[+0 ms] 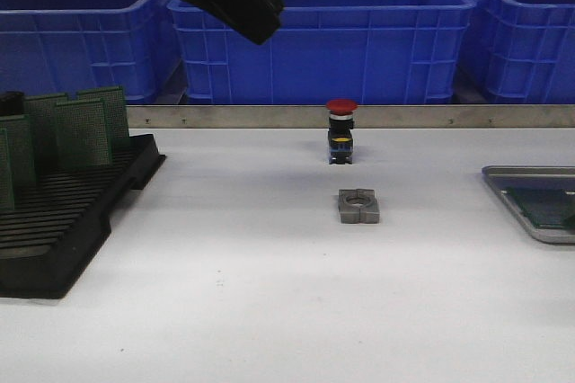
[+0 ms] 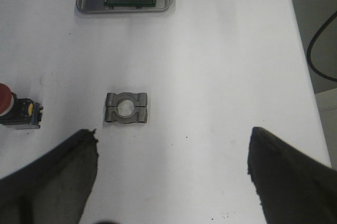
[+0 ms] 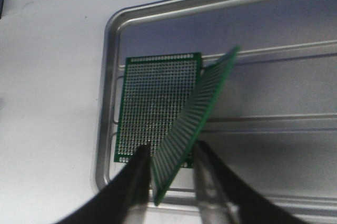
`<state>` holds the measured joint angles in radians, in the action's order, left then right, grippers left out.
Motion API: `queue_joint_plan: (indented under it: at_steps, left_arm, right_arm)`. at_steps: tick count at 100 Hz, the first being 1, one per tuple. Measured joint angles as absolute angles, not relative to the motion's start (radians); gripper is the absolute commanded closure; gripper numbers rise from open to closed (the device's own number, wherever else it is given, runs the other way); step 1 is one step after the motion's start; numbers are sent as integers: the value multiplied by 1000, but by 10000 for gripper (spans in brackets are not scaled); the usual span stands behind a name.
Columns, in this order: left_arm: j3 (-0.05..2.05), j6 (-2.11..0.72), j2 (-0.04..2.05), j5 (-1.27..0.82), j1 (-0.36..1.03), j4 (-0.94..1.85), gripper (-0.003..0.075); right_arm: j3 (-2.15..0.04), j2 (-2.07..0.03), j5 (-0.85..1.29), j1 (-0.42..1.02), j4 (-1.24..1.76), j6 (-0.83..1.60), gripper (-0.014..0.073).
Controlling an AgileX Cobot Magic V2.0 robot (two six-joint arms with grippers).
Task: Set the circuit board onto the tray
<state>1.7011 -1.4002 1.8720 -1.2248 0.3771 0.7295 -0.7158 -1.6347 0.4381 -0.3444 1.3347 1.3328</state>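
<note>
A green circuit board [image 3: 202, 108] stands tilted between the fingers of my right gripper [image 3: 172, 150], low over the silver tray [image 3: 108, 77]. The jaws stand apart wider than the board is thick; it leans against one finger. A second circuit board [image 3: 152, 98] lies flat in the tray beneath it. In the front view the tray [image 1: 512, 187] sits at the table's right edge, and the right gripper is out of that frame. My left gripper [image 1: 256, 23] hangs high over the table, open and empty [image 2: 174, 132].
A black slotted rack [image 1: 81, 212] with several upright green boards stands at the left. A red push button [image 1: 341, 131] and a grey metal clamp block [image 1: 358, 206] sit mid-table. Blue bins [image 1: 323, 37] line the back behind a metal rail.
</note>
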Motion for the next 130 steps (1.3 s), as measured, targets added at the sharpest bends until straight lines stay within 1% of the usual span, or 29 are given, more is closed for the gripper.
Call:
queue_joint_plan:
  at_steps: [2,5,16,25,31,34,35,36,37,41,42,44,45,46,47,50,52,54,57,68,78,91,108,120,130]
  left_arm:
    - [1701,-1400,1872,-1225,377,729,167]
    - [1701,-1400,1872,-1225,377,729,167]
    - [1701,-1400,1872,-1225,373,729,177]
    - [1701,-1380,1872,-1225,366,729,204]
    - [1701,-1340,1870,-1225,356,729,255]
    - [1701,-1318,1869,-1225,351,729,306]
    - [1701,-1311,1868,-1225,350,729,306]
    - [1701,-1299,1866,-1225,350,729,346]
    - [1701,-1293,1866,-1225,345,729,346]
    - [1701,-1263,1862,-1225,337,727,466]
    - [1701,-1258,1860,-1225,335,726,466]
    - [1701,-1245,1858,-1225,331,720,542]
    - [1701,-1236,1856,-1225,329,719,561]
    - [1701,-1232,1855,-1225,324,717,599]
    - [1701,-1223,1854,-1225,322,715,618]
    - [1701,-1206,1848,-1225,313,713,711]
    - [1701,-1194,1843,-1225,306,711,745]
    - [1701,-1186,1840,-1225,298,711,736]
    - [1701,-1166,1834,-1225,288,711,741]
    - [1701,-1108,1810,-1225,242,709,741]
    - [1701,-1055,1786,-1225,201,702,741]
    - [1699,-1009,1737,-1227,152,694,741]
    - [1630,-971,1623,-1217,102,693,741]
    - [1516,-939,1499,-1098,90,692,741]
    - [1384,-932,1380,-965,94,698,741]
  right_arm:
    - [-716,-1635,435,-344,1335,1333,65]
    - [-716,-1635,429,-346,1333,1333,53]
    - [-718,-1632,415,-346,1307,1335,67]
    - [-718,-1607,413,-346,1281,1335,115]
    - [-718,-1583,420,-346,1269,1335,188]
    - [-718,-1568,427,-346,1264,1335,234]
    - [-718,-1561,429,-346,1262,1335,246]
    - [-718,-1557,433,-346,1262,1335,286]
    - [-718,-1548,436,-346,1260,1335,286]
    - [-718,-1528,452,-346,1257,1335,395]
    - [-718,-1520,454,-346,1257,1335,395]
    - [-718,-1507,463,-346,1255,1335,463]
    - [-718,-1503,470,-346,1255,1335,482]
    - [-718,-1494,473,-346,1253,1335,517]
    - [-718,-1489,477,-346,1253,1335,536]
    - [-718,-1471,493,-346,1249,1335,627]
    - [-718,-1457,502,-346,1249,1335,663]
    - [-718,-1442,507,-346,1247,1335,664]
    - [-718,-1424,520,-346,1245,1335,652]
    - [-718,-1349,552,-339,1241,1335,655]
    - [-718,-1292,554,-297,1238,1335,655]
    - [-718,-1219,537,-195,1237,1335,655]
    - [-696,-1101,432,-48,1237,1335,655]
    - [-641,-1001,337,42,1237,1335,655]
    - [-590,-906,265,83,1237,1337,655]
